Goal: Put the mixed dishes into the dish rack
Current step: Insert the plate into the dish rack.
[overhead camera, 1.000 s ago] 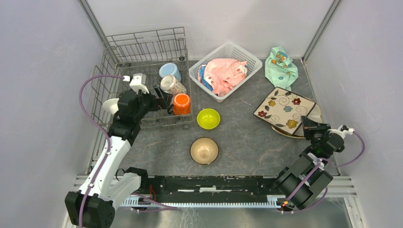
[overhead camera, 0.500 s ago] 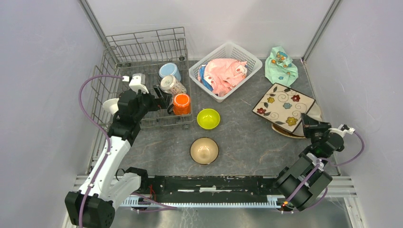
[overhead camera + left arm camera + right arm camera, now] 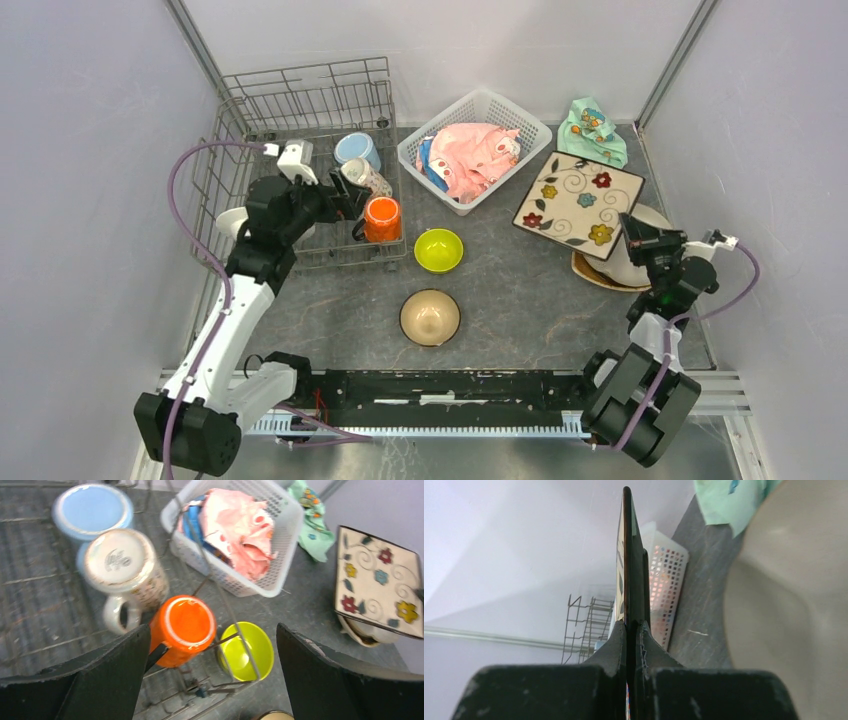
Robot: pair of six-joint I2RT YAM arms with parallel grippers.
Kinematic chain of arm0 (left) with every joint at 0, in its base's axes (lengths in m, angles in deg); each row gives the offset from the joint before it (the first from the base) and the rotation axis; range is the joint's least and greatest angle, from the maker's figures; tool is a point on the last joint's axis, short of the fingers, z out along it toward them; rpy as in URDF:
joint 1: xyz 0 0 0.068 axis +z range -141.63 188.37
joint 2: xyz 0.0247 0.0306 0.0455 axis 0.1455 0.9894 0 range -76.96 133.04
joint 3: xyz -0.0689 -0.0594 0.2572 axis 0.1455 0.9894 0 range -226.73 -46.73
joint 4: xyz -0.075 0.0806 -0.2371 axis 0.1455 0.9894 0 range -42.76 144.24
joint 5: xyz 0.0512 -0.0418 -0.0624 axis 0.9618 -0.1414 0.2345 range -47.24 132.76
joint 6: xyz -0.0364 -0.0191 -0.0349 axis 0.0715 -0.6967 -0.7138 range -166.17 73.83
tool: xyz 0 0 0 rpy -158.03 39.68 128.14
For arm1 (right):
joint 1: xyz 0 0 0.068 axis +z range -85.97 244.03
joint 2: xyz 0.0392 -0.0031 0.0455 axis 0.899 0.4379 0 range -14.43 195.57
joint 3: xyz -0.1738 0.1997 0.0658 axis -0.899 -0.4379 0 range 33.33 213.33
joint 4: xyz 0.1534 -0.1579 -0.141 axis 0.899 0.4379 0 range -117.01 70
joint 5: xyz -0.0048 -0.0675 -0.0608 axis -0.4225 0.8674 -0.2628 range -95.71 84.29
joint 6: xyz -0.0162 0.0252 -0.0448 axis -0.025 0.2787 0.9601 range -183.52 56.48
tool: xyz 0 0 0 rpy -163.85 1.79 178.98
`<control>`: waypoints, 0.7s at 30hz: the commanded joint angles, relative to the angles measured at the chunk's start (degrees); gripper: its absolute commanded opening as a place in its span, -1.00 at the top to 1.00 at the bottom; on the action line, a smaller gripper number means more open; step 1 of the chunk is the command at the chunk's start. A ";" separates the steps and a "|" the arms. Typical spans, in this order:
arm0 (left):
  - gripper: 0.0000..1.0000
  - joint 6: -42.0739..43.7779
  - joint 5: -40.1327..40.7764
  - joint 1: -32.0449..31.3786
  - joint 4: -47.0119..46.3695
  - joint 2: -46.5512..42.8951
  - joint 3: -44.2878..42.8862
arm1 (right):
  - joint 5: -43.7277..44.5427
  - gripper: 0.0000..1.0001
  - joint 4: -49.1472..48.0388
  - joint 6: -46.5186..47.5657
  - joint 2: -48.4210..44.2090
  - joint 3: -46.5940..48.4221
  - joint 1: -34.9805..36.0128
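Lifted off its stack [image 3: 598, 272] since a second ago, the square plate [image 3: 578, 198] hangs rim-pinched in my right end effector [image 3: 631, 626], likely stiff, slick, breakable; left end effector [image 3: 212, 630] gapes above the rack [image 3: 310, 95].

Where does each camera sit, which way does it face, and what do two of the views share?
Top external: above and behind the arm bases, facing down on the table; shows the left arm at the dish rack and the right arm holding the square plate.
Left wrist: on the left arm, facing down between its open jaws at the orange mug and the lime-green bowl.
Right wrist: on the right arm, facing along its shut jaws, which pinch the square plate edge-on.
Shared: all three show the square plate.
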 commanded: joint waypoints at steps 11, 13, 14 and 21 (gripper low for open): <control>-0.78 29.40 -1.61 -19.38 -7.18 0.61 -5.68 | 6.00 1.00 -4.72 -14.62 -5.27 6.65 12.60; -0.76 39.00 -1.93 -23.41 -9.92 0.13 -3.37 | 6.04 1.00 -4.67 -15.57 -5.46 6.39 13.60; -0.76 41.33 -2.12 -25.43 -10.40 0.01 -2.77 | 6.05 1.00 -4.44 -15.77 -5.55 6.27 14.05; -0.67 61.08 0.77 -39.05 -19.36 1.38 2.81 | 5.70 0.99 -4.59 -18.10 -5.98 5.44 18.31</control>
